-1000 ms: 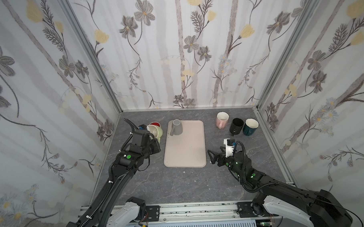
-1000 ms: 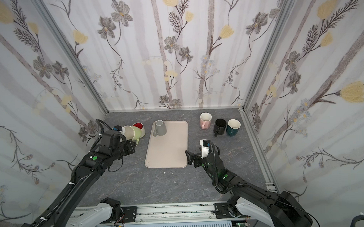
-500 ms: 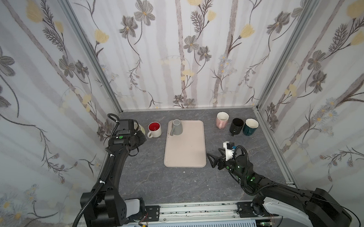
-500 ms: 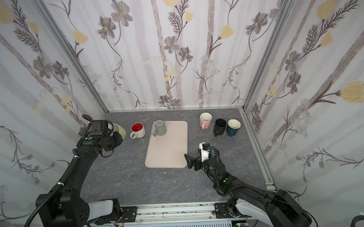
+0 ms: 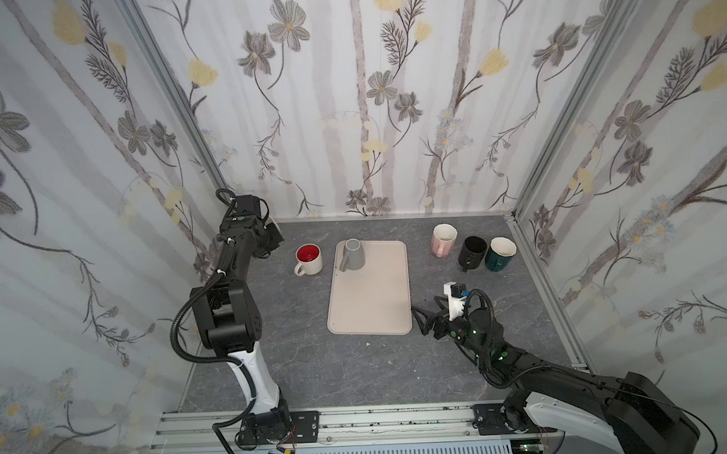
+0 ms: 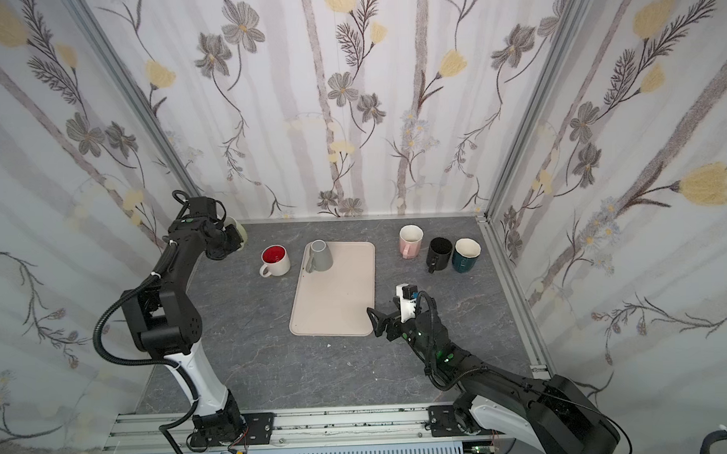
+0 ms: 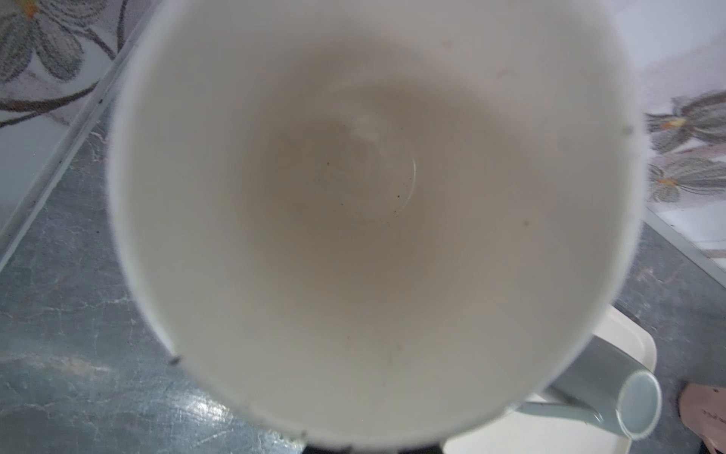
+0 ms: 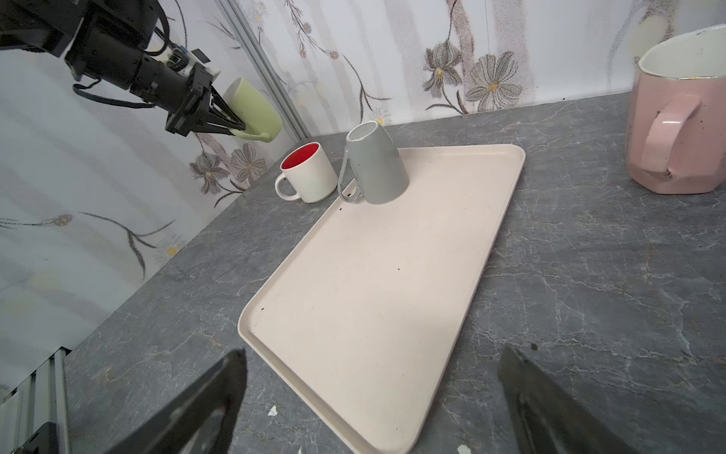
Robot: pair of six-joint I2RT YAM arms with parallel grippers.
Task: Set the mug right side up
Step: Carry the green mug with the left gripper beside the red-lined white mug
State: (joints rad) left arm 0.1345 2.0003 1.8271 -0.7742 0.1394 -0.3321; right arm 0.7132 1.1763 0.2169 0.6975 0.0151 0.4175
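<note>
The left gripper [image 8: 231,120] clamps the handle [image 8: 255,136] of the pale green mug [image 8: 251,103], at ten o'clock of the tray [image 8: 393,298]. It looks like stiff, slippery, breakable ceramic. The right gripper [image 8: 371,355] gapes empty.

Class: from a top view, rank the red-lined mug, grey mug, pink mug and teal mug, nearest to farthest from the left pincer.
1. red-lined mug, just right of the left pincer.
2. grey mug, upside down on the tray's back corner.
3. pink mug, right of the tray.
4. teal mug, far right.

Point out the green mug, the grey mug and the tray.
green mug [image 8: 257,108]: right wrist view, side wall.
grey mug [image 5: 356,259]: a top view, side wall.
tray [image 5: 370,302]: a top view, bare middle.
</note>
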